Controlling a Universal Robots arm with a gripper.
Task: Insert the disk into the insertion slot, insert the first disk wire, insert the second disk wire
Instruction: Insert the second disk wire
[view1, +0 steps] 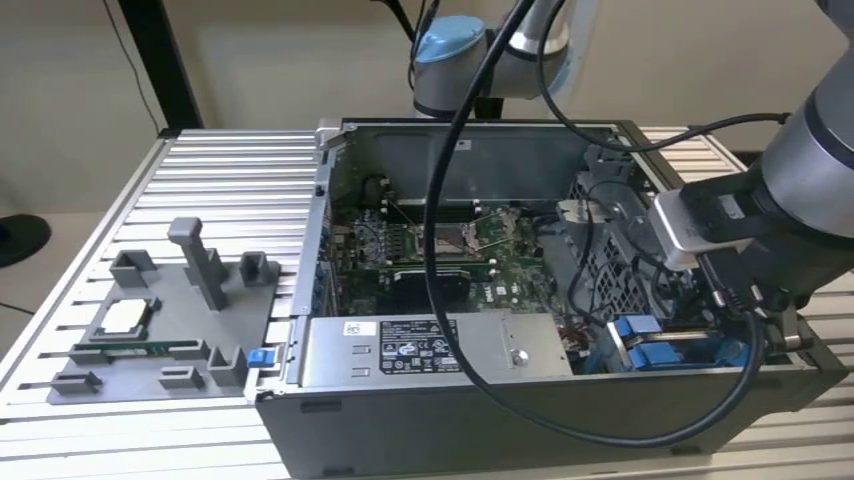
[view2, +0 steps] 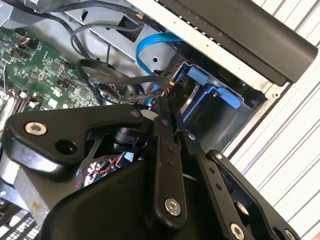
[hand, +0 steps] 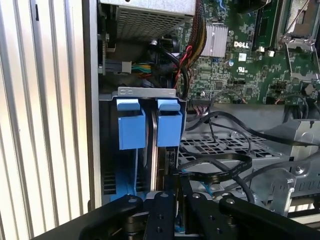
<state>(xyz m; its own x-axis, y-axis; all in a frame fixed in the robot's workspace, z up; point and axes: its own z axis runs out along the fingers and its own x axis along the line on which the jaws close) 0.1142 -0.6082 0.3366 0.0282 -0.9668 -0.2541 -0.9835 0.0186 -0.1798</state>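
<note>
Going from the exterior view's left, we see a grey fixture (view1: 160, 320) on the ribbed table (view1: 227, 180), then the open computer case (view1: 534, 300) with its motherboard (view1: 427, 250). At the right, the gripper (hand: 180, 200) reaches into the insertion slot (hand: 148, 95), where the disk (hand: 154, 160) stands on edge between blue tabs. The fingers (view2: 165, 150) look clenched on a black wire connector (hand: 172, 182) at the disk's edge.

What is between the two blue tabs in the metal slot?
In the first wrist view, a thin dark upright edge, seemingly the disk seated in the insertion slot, runs between the two blue tabs. The gripper sits at its near end.
</note>
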